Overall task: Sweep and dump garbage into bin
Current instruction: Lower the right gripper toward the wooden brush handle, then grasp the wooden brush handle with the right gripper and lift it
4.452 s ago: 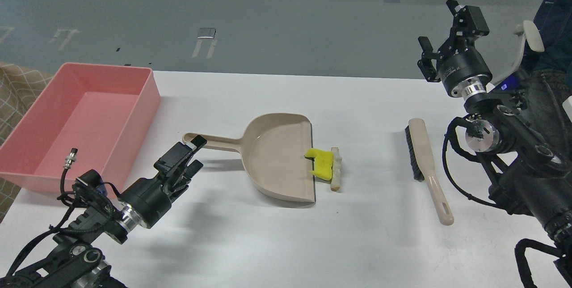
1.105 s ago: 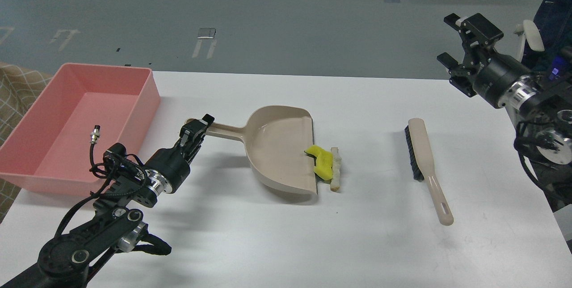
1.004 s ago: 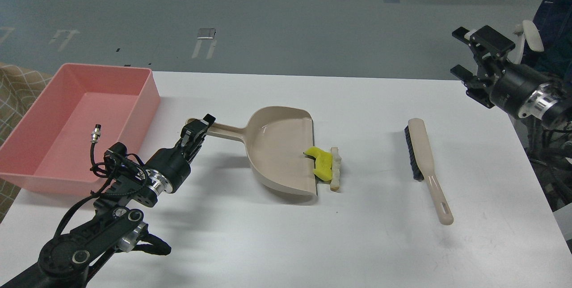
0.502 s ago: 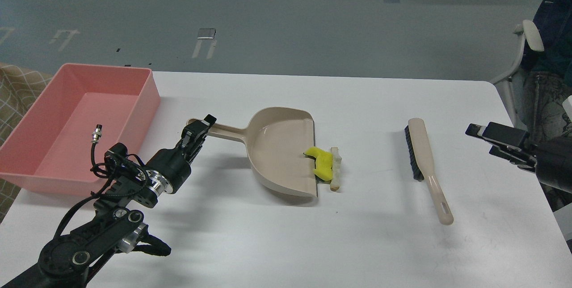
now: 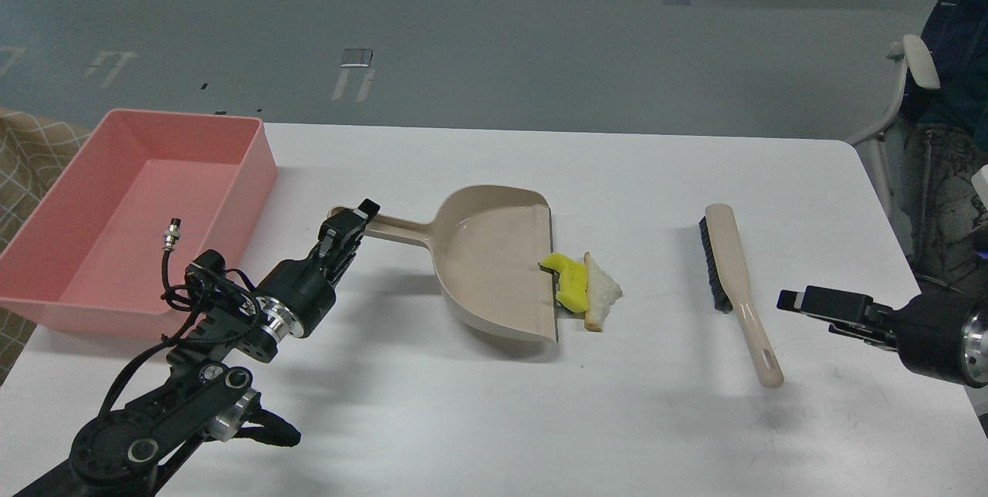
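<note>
**Brush next, right arm closest**

My left claw [image 5: 349, 228] is clamped on the tip of the dustpan [image 5: 494, 273] handle, centre-left of the frame. The garbage sits at the pan's open lip: the yellow chunk [image 5: 570, 281] half over the edge, the white slice [image 5: 600, 292] just beyond it on the desk [image 5: 463, 420]. The bin [image 5: 139, 211] waits at the far left, apparently empty.

The brush [image 5: 733, 281] lies right of centre, long axis running up-down in frame, handle toward the bottom. My right claw [image 5: 803, 302] is low at the right edge, just right of that handle; it is wide open.

Half a second ago the slice stood on edge; now it lies flat, the pan has nudged right, and the right claw has dropped lower.
</note>
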You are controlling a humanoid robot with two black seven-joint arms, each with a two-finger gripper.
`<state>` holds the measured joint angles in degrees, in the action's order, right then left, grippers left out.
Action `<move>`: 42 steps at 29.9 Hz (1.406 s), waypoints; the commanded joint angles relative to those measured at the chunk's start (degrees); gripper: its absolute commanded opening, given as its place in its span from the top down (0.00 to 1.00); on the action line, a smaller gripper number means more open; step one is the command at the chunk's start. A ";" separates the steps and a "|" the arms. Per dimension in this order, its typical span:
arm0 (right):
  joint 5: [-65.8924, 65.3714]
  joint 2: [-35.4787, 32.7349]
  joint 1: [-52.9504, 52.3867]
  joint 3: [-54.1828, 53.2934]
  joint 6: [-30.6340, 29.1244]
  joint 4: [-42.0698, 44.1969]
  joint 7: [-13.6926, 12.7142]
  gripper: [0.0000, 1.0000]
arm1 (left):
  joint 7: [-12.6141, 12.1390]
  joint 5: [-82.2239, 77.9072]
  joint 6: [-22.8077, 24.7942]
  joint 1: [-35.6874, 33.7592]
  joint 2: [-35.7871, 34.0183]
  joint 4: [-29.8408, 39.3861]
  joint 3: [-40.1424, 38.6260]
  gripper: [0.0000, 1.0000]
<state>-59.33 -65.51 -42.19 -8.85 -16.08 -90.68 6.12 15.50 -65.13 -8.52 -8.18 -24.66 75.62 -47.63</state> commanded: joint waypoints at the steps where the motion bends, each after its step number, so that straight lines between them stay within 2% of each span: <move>1: -0.26 2.22 -0.17 0.33 0.00 0.15 -0.67 0.00 | 0.14 0.01 0.08 0.01 -0.22 0.05 0.00 1.00; 13: -2.81 4.60 -0.17 1.47 0.00 0.33 -2.78 0.03 | 0.23 -0.69 0.09 0.18 -0.57 -0.04 0.00 1.00; 25: -2.81 5.92 -0.08 1.47 0.00 0.33 -3.48 0.06 | 0.23 -5.09 0.09 0.01 -1.10 -0.21 2.55 1.00; 28: -2.81 6.27 -0.08 1.47 0.00 0.42 -3.75 0.16 | 0.23 -5.01 0.00 0.09 -1.10 -0.21 2.55 1.00; 29: -2.81 6.53 -0.08 1.56 0.00 0.42 -3.75 0.24 | 0.23 -5.09 0.08 0.18 -1.10 -0.21 2.55 1.00; 33: -2.90 6.80 0.00 1.56 0.00 0.42 -4.01 0.35 | 0.32 -5.09 0.00 0.27 -1.01 -0.21 2.55 1.00; 42: -2.90 7.50 0.09 1.56 0.00 0.42 -5.33 0.41 | 0.58 -5.00 0.00 0.36 -1.10 -0.13 2.46 1.00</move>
<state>-62.22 -58.10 -42.12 -7.30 -16.08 -90.26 1.20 16.09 -70.22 -8.52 -7.84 -25.67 75.46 -45.08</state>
